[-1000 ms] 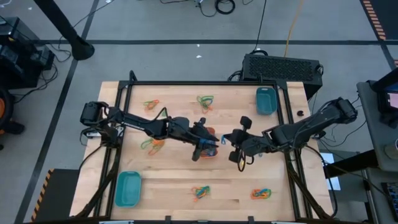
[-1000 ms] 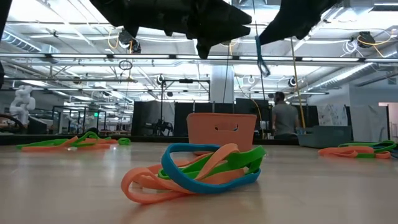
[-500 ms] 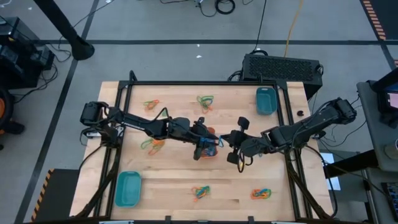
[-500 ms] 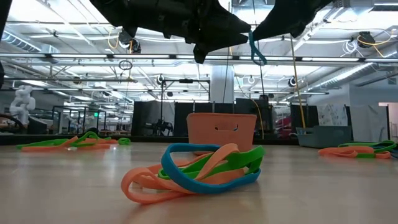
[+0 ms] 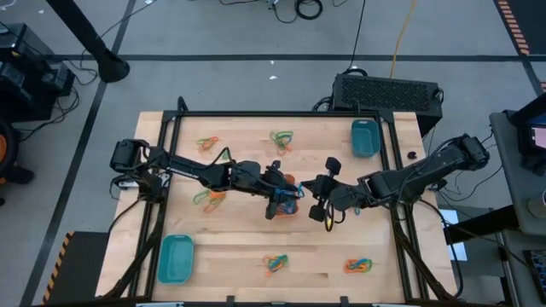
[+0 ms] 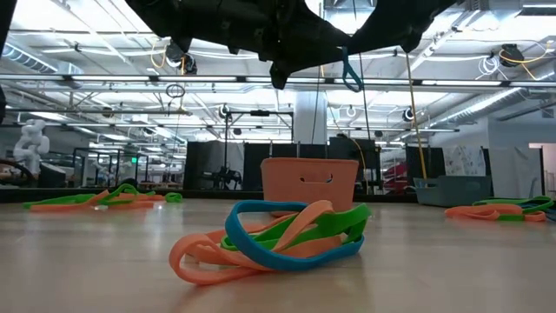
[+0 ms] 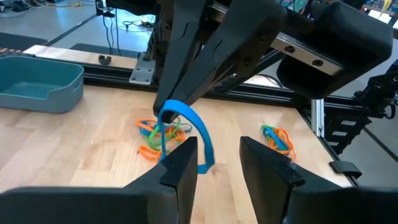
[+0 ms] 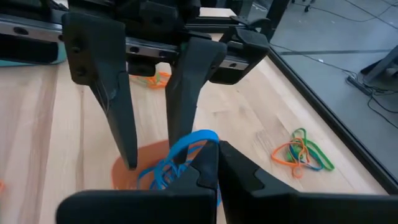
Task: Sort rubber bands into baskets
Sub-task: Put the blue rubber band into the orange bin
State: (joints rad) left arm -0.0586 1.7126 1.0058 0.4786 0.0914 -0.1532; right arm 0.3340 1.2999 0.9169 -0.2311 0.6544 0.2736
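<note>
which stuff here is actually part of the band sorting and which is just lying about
Part of the job:
- blue rubber band, pinched in the shut right claw
- open left claw facing it
- orange basket
- teal baskets
- rubber band piles on the table

Just lying about:
- black vented box behind the table
- floor cables

At lower centre, the right gripper (image 8: 216, 163) pinches a blue rubber band (image 8: 184, 149) over the orange basket (image 8: 127, 168). The left gripper (image 8: 151, 152) stands open above it. A band pile (image 8: 303, 151) lies right.
</note>
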